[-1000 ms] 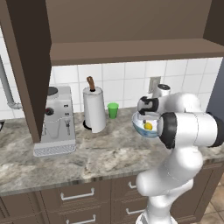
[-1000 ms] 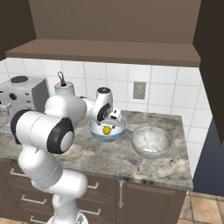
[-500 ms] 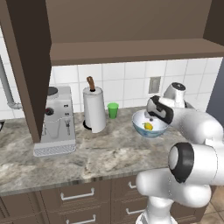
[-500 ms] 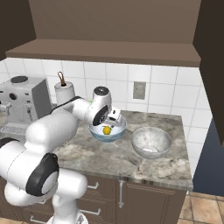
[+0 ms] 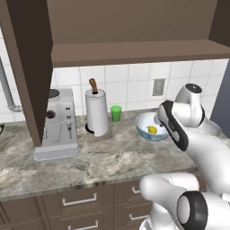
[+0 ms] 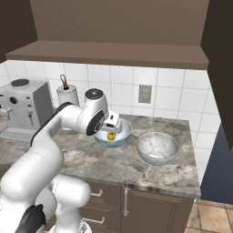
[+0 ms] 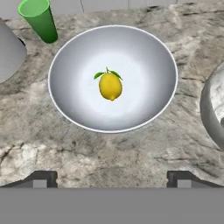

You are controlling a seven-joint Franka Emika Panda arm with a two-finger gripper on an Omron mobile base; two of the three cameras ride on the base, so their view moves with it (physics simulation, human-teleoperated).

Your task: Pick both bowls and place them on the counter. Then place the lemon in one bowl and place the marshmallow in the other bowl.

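Hovering spread and empty, the claw [image 7: 112, 179] faces the unlabelled bowl [image 7: 144, 109] holding the lemon [image 7: 110, 86].

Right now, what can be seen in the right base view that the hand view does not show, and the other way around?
Right base view alone: the inside of the marbled bowl with the small white marshmallow, the coffee machine and the wall socket. Hand view alone: the green cup and the lemon's two leaves, with the fingertips wide apart and empty. Both share the lemon lying in the patterned bowl on the counter.
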